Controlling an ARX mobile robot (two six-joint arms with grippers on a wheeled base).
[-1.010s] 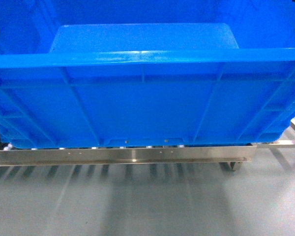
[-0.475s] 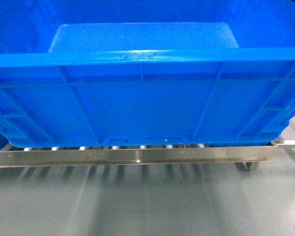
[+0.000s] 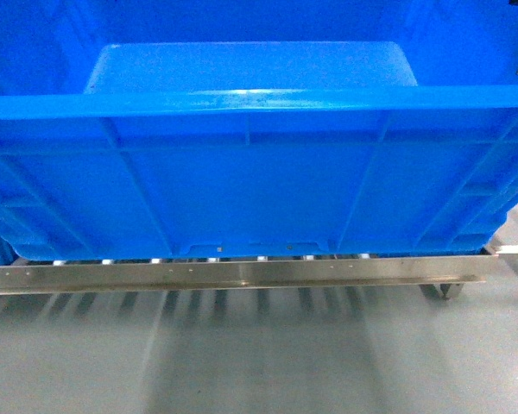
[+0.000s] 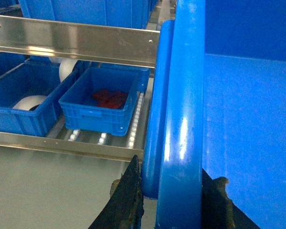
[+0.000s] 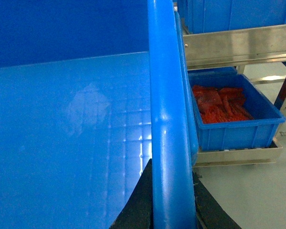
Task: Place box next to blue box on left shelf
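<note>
I have the large bright-blue ribbed plastic crate filling my head view, its near wall facing me and its base sitting just above the front rail of the stainless-steel roller rack. My left gripper is clamped over the crate's thick left rim, one dark finger on each side. My right gripper pinches the right rim the same way. Left of the crate, on the white rollers, sits a small blue bin with red parts; to the right, another blue bin of red pieces
</note>
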